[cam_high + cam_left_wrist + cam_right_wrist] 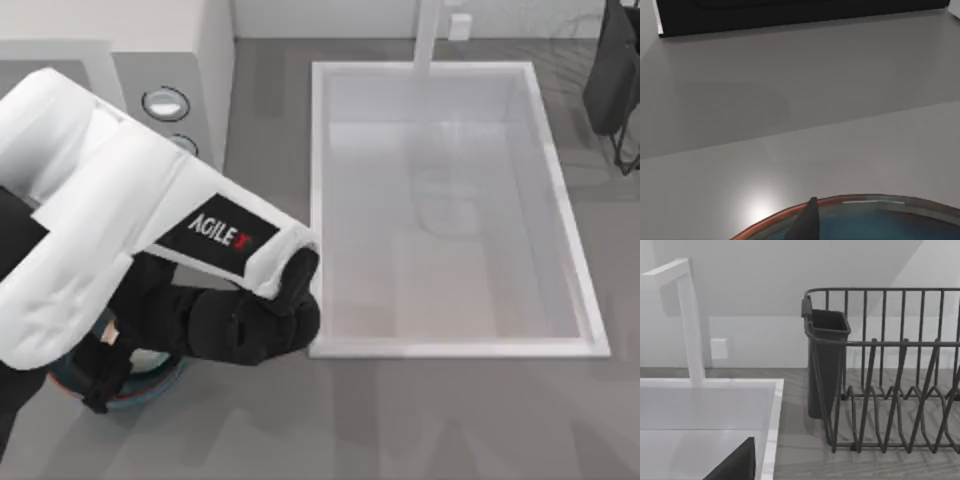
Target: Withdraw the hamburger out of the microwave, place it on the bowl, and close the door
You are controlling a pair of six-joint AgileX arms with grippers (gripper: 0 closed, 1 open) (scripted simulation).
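The white AgileX left arm reaches across the left half of the top view, its black left gripper [105, 375] hanging low at the lower left, over the round dark teal-blue bowl [150, 385] with its thin reddish-brown rim. In the left wrist view one dark fingertip [807, 222] sits just above that rim; whether the fingers are apart or together cannot be told. Beyond the bowl lies the bare grey table [800, 100]. The large white boxy microwave [190, 40] with round silver-rimmed knobs stands at the upper left. The white rectangular sink basin [330, 200] fills the centre. The hamburger is partly hidden behind the gripper.
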